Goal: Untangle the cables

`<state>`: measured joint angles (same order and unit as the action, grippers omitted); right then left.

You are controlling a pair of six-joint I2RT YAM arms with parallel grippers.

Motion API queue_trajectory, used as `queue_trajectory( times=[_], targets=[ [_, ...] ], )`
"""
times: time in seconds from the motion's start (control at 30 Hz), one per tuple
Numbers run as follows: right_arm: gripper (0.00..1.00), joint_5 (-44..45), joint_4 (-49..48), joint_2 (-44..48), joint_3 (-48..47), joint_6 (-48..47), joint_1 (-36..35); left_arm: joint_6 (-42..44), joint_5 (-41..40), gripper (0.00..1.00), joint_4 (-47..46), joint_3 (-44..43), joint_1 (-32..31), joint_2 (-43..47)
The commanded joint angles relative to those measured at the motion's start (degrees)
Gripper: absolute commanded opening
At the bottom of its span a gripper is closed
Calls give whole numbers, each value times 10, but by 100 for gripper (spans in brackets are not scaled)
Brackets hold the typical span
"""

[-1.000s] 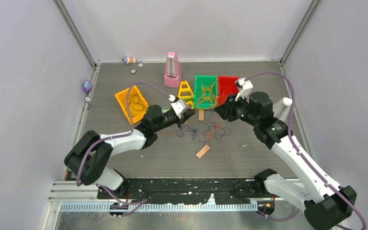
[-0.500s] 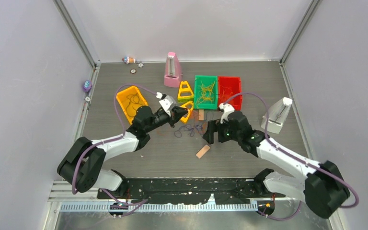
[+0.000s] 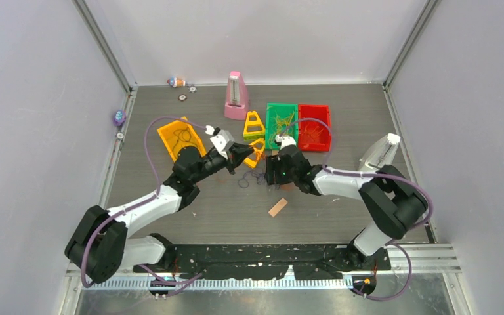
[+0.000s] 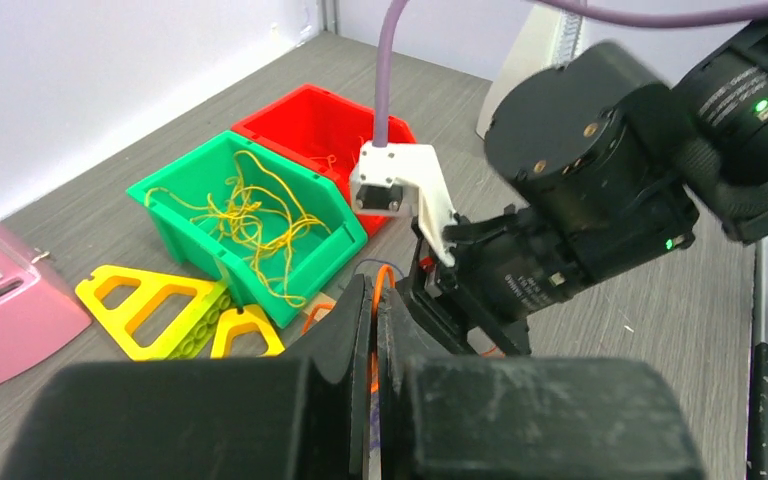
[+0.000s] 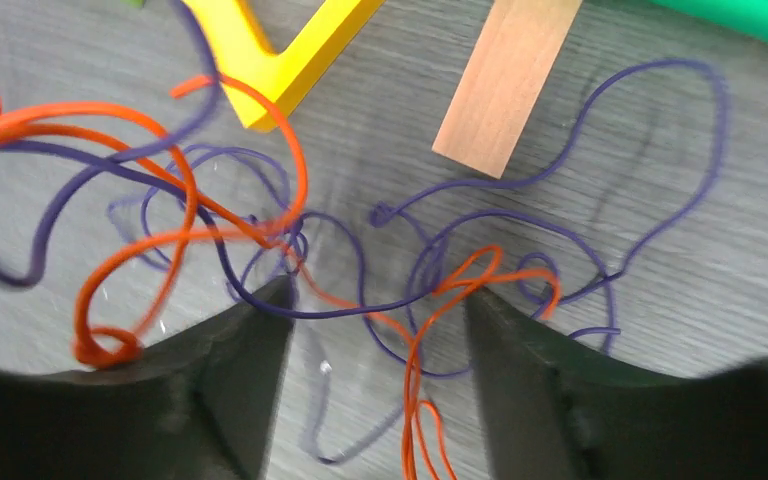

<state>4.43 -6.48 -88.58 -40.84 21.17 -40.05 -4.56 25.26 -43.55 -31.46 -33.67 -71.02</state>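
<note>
Thin purple and orange-red cables [image 5: 280,235] are lying tangled mid-frame on the grey worktop [image 5: 760,250]. Right end effector [image 5: 380,300] is straddling them, jaws apart; left end effector [image 4: 373,310] is pinching an orange strand [image 4: 382,272]. Advise closing on one purple strand [image 5: 560,165] only.

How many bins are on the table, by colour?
Yellow-orange bin: 1
Green bin: 1
Red bin: 1
Total: 3
</note>
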Motion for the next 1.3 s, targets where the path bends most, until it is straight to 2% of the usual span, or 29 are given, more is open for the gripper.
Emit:
queue_trajectory(
  times=[0.0, 0.03, 0.1, 0.13, 0.23, 0.37, 0.43, 0.53, 0.63, 0.73, 0.87, 0.93, 1.03, 1.1, 1.17, 1.27],
  targets=[
    [52, 76, -32, -39, -36, 70, -4, -4, -53, 0, 25, -16, 1, 42],
    [32, 89, -30, -39, -30, 81, -3, -4, -73, 0, 28, -13, 4, 59],
    [9, 113, -20, -26, -14, 99, 4, -14, -134, 0, 25, 2, 14, 91],
    [6, 121, -8, -7, 2, 106, 17, -21, -167, 0, 19, 17, 19, 108],
    [5, 130, 8, 68, 46, 138, 62, -29, -264, 0, 15, 53, 34, 155],
    [5, 123, 39, 188, 126, 172, 159, -37, -381, 0, 28, 96, 44, 204],
    [5, 149, 99, 250, 152, 188, 218, -59, -432, 0, 39, 115, 51, 227],
    [5, 207, 161, 335, 176, 224, 261, -97, -491, 0, 44, 145, 71, 261],
    [5, 247, 214, 430, 190, 255, 290, -126, -504, 0, 57, 158, 92, 280],
    [5, 277, 234, 482, 198, 270, 295, -131, -503, 0, 59, 157, 94, 284],
    [5, 221, 218, 487, 180, 204, 297, -124, -465, 0, 72, 141, 94, 273],
    [12, 170, 213, 477, 166, 150, 297, -114, -420, 0, 63, 132, 94, 265],
    [79, 53, 163, 478, 167, 85, 296, -94, -325, 0, 57, 108, 94, 240],
    [93, -16, 131, 478, 165, 46, 289, -86, -278, 0, 53, 95, 94, 226],
    [96, -33, 131, 459, 140, 14, 268, -85, -259, 0, 50, 87, 94, 216],
    [95, -18, 133, 410, 102, -37, 178, -78, -255, 0, 50, 79, 94, 213]
  ],
)
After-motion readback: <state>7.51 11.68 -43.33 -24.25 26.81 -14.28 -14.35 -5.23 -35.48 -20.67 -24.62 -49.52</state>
